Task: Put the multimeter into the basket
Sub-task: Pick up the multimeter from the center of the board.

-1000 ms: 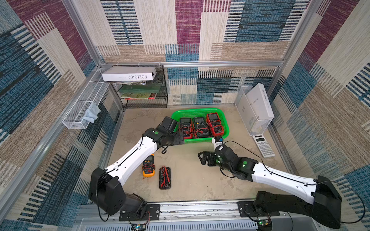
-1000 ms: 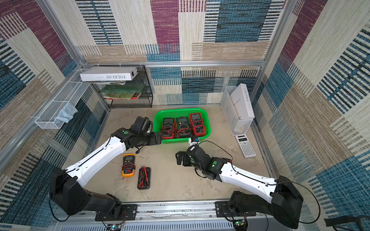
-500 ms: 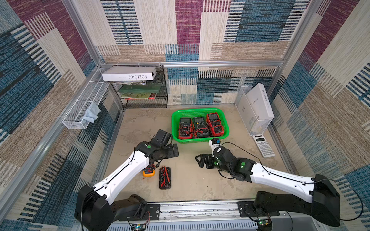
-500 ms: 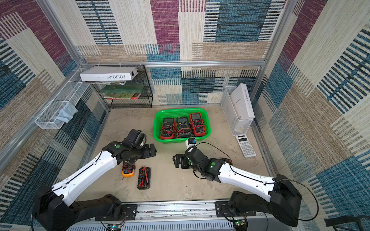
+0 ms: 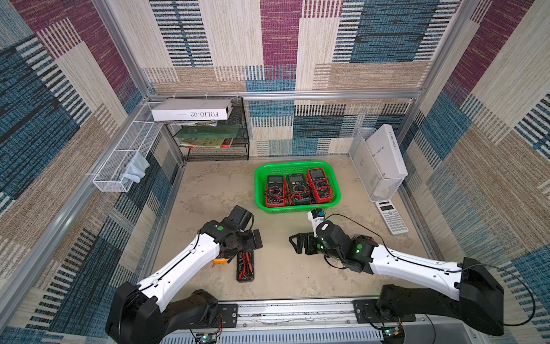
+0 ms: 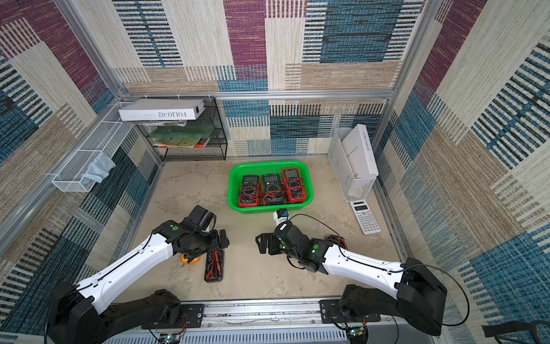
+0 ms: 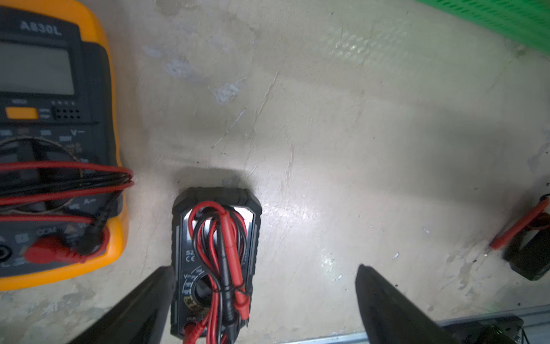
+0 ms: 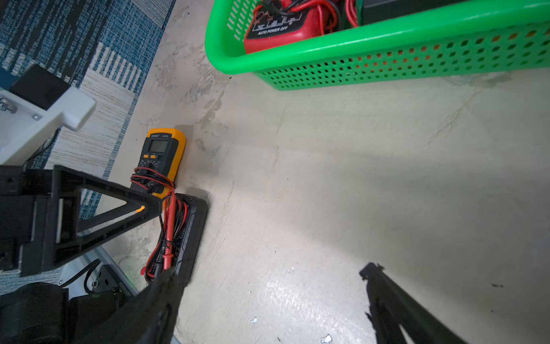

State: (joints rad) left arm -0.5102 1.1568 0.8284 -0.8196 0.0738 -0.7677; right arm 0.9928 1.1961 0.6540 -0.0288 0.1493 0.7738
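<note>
The green basket (image 5: 297, 163) (image 6: 269, 163) (image 8: 387, 32) stands at mid-back of the table and holds three multimeters side by side. Two more lie near the front left: a black multimeter (image 5: 245, 266) (image 6: 213, 266) (image 7: 181, 253) (image 8: 190, 235) wrapped in red and black leads, and an orange multimeter (image 5: 220, 260) (image 6: 190, 259) (image 7: 53, 149) (image 8: 162, 155) beside it, partly hidden under my left arm in both top views. My left gripper (image 5: 252, 239) (image 6: 221, 238) (image 7: 264, 268) hangs open over the black one's far end, which sits close to one finger. My right gripper (image 5: 294, 244) (image 6: 259, 244) (image 8: 268, 271) is open over bare table.
A calculator (image 5: 391, 217) lies at the right. Behind it stands a white file holder (image 5: 384, 158) with a box in it. A black shelf rack (image 5: 214, 134) fills the back left and a white wire tray (image 5: 125, 160) hangs on the left wall. A dark thing with red leads (image 6: 336, 239) lies by my right arm.
My left arm has drawn back from the basket's near left corner toward the front and now hangs over the two multimeters on the table. The right gripper has slid a little toward the front.
</note>
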